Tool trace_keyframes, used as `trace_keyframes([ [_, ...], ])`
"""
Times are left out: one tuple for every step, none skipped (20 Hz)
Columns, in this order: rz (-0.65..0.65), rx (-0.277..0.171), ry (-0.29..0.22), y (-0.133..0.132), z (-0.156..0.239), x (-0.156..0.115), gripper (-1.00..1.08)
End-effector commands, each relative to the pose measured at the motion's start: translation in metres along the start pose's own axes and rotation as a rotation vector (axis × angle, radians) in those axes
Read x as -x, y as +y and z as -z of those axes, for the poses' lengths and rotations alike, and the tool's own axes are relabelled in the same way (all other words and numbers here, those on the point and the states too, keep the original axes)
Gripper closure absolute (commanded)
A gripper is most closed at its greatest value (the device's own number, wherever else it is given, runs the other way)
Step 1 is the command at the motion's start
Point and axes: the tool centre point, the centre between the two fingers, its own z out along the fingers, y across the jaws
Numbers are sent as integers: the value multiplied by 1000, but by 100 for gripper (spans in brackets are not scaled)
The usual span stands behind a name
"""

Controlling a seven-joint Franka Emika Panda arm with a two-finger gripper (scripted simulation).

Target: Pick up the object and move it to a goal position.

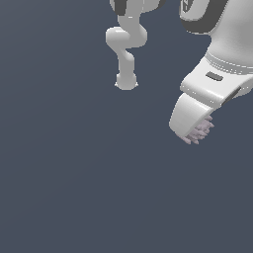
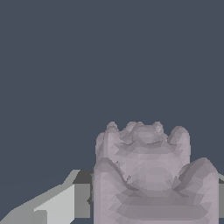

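Across the whole exterior view lay a flat, dark blue-grey surface [image 1: 74, 188], bare of any mark that could be read as a goal. At the far top of that view stood the white arm [image 1: 126, 47], its base and lower links small with distance. Near the exterior view's right, and much larger because it was close to the camera, hung the arm's wrist and gripper [image 1: 195, 129], tilted so that the fingers pointed down and toward the exterior view's left.

Between those fingers sat the object [image 1: 200, 131], a small pale lilac-grey lump with a knobbly surface. Only its bumpy edge poked out past the white finger in the exterior view. In the wrist view it filled the space directly ahead of the camera [image 2: 148, 175], with a grey finger [image 2: 57, 205] just beside it. No shadow or contact with the surface showed, so I judged it was lifted clear and being carried, which would explain the tilted wrist.

The jaws stood wide apart, closed down onto the lump, and gripped nothing else. Where the goal lay could not be told, so how much of the move remained was unclear.
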Motion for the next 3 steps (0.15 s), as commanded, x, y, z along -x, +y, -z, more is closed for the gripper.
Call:
trace_keyframes([
  [0, 0, 0, 0, 2, -1, 108],
  [0, 0, 0, 0, 2, -1, 108],
  [0, 0, 0, 0, 2, -1, 108],
])
